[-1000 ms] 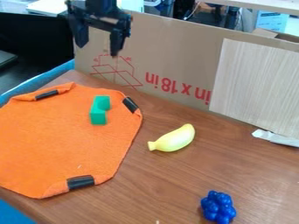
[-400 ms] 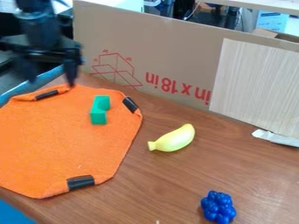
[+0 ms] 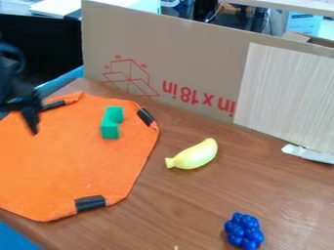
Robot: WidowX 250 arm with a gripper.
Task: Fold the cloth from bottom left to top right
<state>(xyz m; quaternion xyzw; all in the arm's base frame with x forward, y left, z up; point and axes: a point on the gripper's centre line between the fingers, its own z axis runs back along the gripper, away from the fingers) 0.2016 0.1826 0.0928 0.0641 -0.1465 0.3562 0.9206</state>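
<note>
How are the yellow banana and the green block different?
The toy banana is yellow, but the block is green. The banana is curved and rounded, while the block has flat sides and straight edges. The banana lies on the bare wooden table, while the block sits on the orange cloth. Both are small things, and nothing is holding either one.

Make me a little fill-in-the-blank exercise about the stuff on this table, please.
The large cloth on the table is coloured ____.
The green block rests directly on the ____.
The curved yellow toy to the right of the cloth is shaped like a ____.
The bumpy toy near the bottom of the picture is coloured ____.

Missing words: orange; cloth; banana; blue
</note>
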